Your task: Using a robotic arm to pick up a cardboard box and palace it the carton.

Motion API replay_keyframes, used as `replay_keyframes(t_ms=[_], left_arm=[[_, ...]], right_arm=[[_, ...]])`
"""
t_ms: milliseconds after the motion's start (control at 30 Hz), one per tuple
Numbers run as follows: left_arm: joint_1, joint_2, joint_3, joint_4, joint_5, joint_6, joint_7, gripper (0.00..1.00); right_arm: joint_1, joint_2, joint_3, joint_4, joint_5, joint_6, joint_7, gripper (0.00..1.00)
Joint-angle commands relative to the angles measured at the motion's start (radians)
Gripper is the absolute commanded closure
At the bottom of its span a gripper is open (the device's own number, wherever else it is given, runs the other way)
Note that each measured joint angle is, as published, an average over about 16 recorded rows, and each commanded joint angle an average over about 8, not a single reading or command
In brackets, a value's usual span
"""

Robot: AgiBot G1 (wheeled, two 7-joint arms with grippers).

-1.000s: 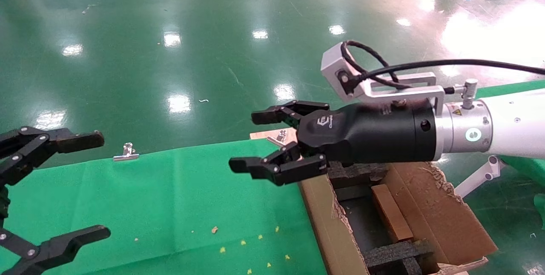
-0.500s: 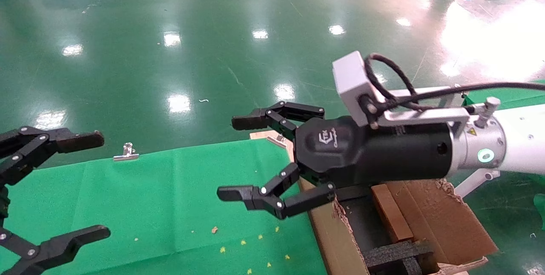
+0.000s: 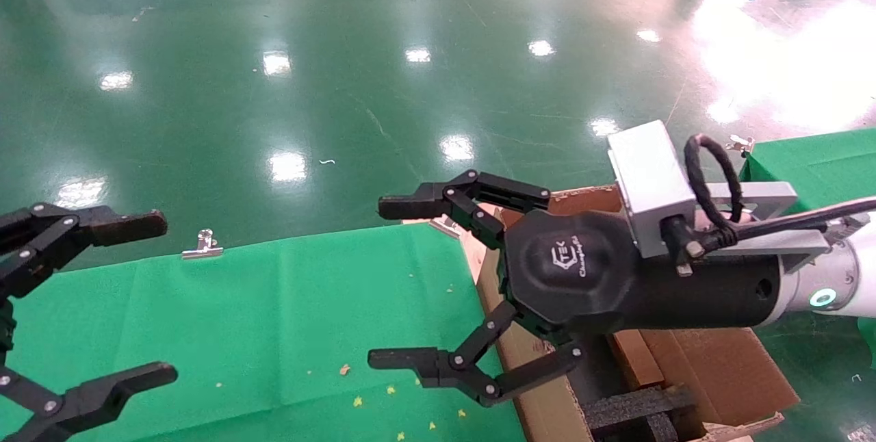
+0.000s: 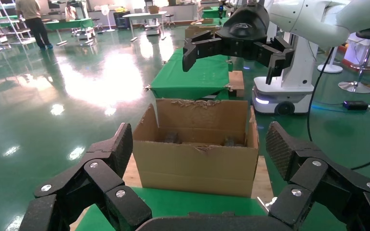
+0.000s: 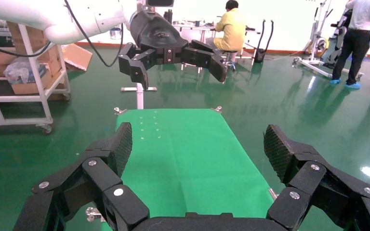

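Two grippers show in the head view, and the right gripper is the one that changed: over the last second its jaws have stayed wide apart, they grasp nothing, and the robotic arm has drawn back toward the carton and turned its wrist, so the silver camera block now sits on top. I judge this to be the retreat after a release, because a narrow brown piece that looks like the cardboard box lies inside the carton beside the black foam blocks, half hidden under the wrist. The green bench carries only small crumbs and metal clips at its edge, so the placing seems done. On the black wrist shell a white logo reads "TEK" with a second word under it that I cannot read surely. The left gripper is parked at the left edge, jaws released and empty. In the left wrist view the carton stands just past the bench end, flaps up with torn edges, and the right gripper hangs above it; no writing is readable there. In the right wrist view the open jaws frame the bench, with the left gripper at its far end.
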Motion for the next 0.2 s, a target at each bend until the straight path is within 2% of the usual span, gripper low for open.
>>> replay_keyframes(t_ms=[33, 200], left_arm=[[0.0, 0.0, 0.0, 0.0, 0.0, 0.0, 0.0, 0.0], [0.0, 0.0, 0.0, 0.0, 0.0, 0.0, 0.0, 0.0]], right_arm=[[-0.004, -0.001, 0.006, 0.0, -0.001, -0.003, -0.001, 0.0], [0.002, 0.0, -0.005, 0.0, -0.001, 0.001, 0.001, 0.0]])
